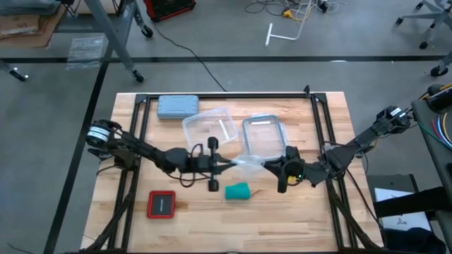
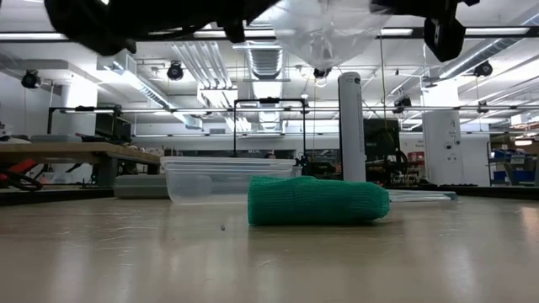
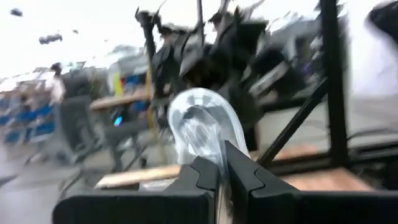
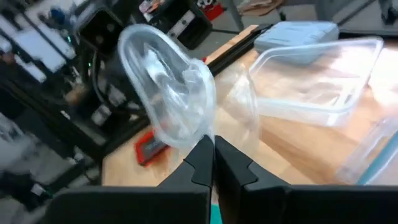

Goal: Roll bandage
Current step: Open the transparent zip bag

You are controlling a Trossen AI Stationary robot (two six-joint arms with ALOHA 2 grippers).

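The bandage is a teal-green roll (image 1: 237, 190) lying on its side on the wooden table, near the front middle; the low view shows this roll (image 2: 316, 200) close up. Above and just behind it, a clear plastic bag (image 1: 247, 162) is held in the air between my two grippers. My left gripper (image 1: 226, 164) is shut on the bag's left side. My right gripper (image 1: 271, 167) is shut on its right side. Neither gripper touches the bandage. My left gripper pinches the clear bag's edge (image 3: 219, 163) between its two fingers, coming level from the table's left. The bag bulges open beyond the fingertips and hangs clear of the table. My right gripper pinches the opposite edge of the bag (image 4: 208, 142) between its two fingers, coming level from the table's right. The bag stands puffed out past the fingertips, lifted clear.
A clear plastic tub (image 1: 209, 128) and a clear container with a blue-edged lid (image 1: 263, 135) stand behind the grippers. A grey-blue case (image 1: 177, 106) lies at the far left. A red flat box (image 1: 161, 204) lies at the near left.
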